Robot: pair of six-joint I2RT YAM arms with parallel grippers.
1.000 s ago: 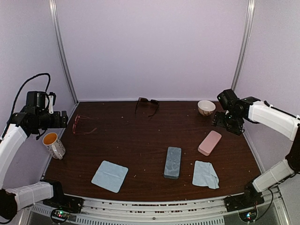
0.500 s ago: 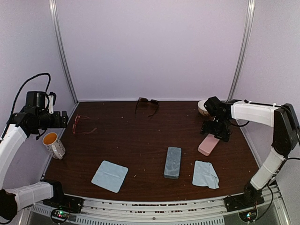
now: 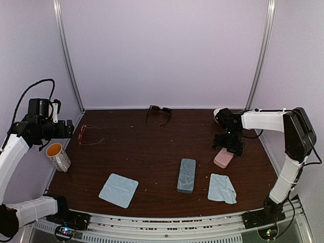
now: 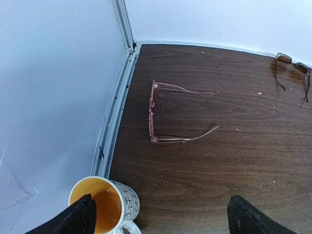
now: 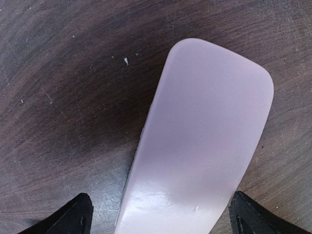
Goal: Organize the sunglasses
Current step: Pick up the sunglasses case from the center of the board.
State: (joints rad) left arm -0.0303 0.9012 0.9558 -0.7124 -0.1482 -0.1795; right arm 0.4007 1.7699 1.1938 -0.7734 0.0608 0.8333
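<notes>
A: Overhead camera sits high behind both arm bases, looking down and forward across the dark brown wooden table [image 3: 152, 147] to the back wall.
B: Left wrist view hangs well up, tilted toward the far-left corner. It sees thin reddish-brown wire-frame glasses [image 4: 152, 114] and a white patterned mug with a yellow inside [image 4: 105, 207], both visible from overhead too.
A: Right wrist?
B: Very close, facing straight down on the pale pink oblong case [image 5: 204, 136]. Overhead shows it at the right.

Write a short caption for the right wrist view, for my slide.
Open right fingers stand on either side of the pink case, which lies on the dark wooden table.
</notes>
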